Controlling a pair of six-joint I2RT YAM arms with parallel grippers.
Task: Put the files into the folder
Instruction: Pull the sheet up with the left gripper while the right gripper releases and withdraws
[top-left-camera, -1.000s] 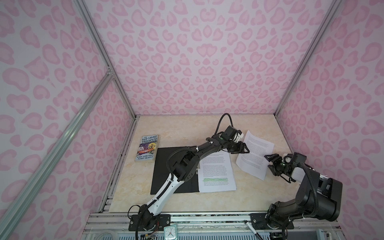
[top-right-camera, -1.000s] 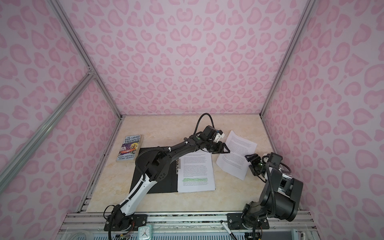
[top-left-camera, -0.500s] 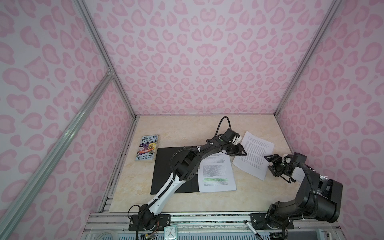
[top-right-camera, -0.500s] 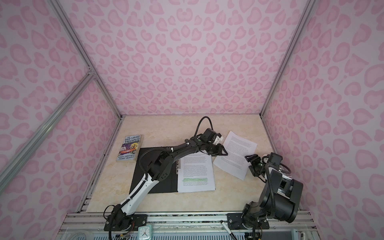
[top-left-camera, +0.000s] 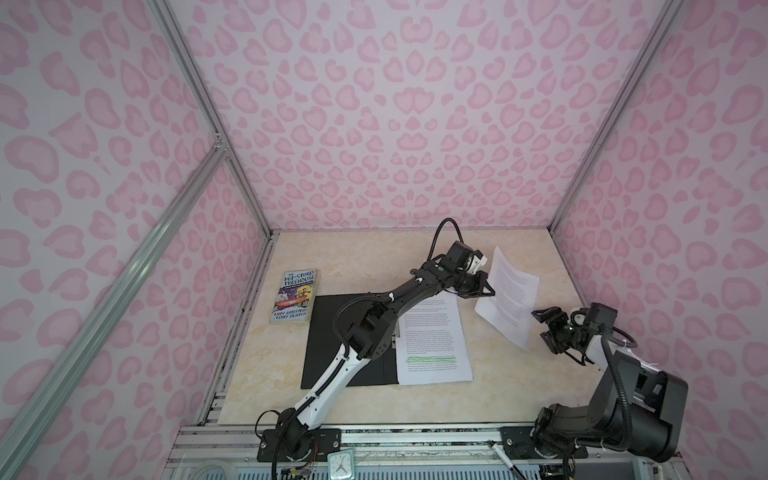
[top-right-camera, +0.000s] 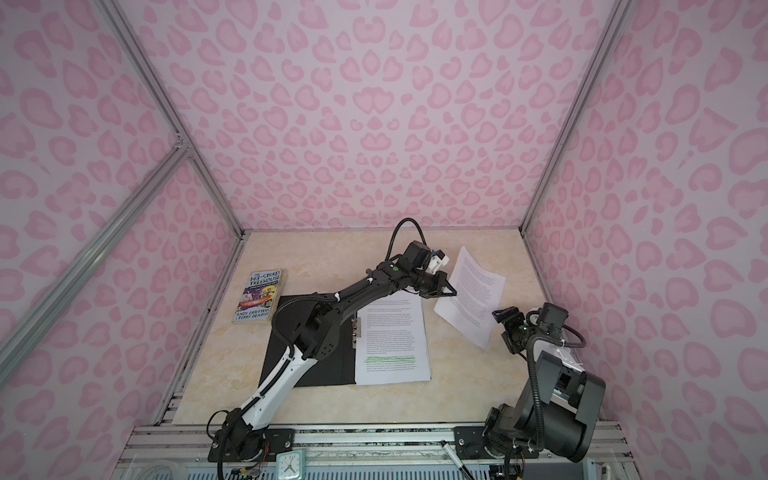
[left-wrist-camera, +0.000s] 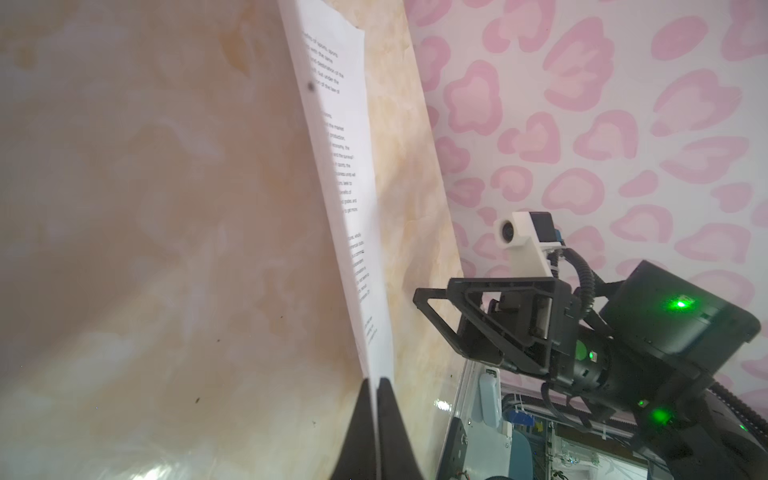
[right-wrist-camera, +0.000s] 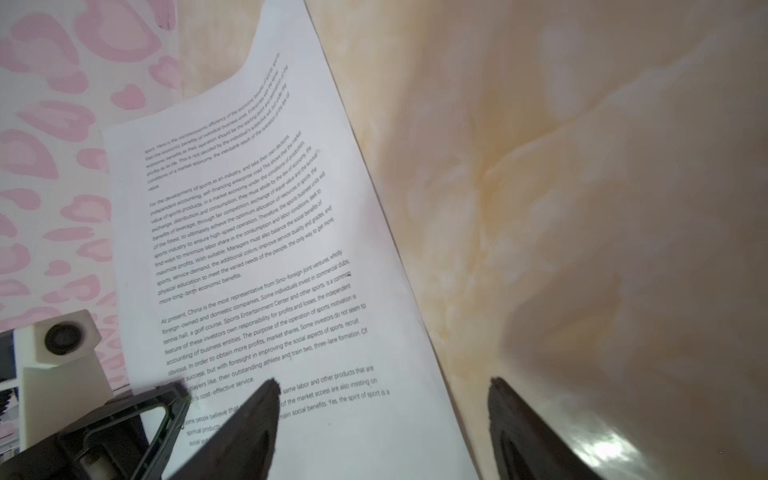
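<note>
One sheet (top-left-camera: 509, 299) pinched in the left pincer (left-wrist-camera: 377, 384), tilted up from the tabletop (top-left-camera: 374, 257) right of the folder (top-left-camera: 328, 332).
The right pincer (top-left-camera: 545, 328) is released, jaws wide at the sheet's edge farthest from the folder, gripping nothing. Other files (top-left-camera: 432, 340) lie on the folder's right half (green-marked page on top). Risk: held by one edge, the sheet may sag; its free corner could snag the stack and skew it, or the paper could crease or slip out.
</note>
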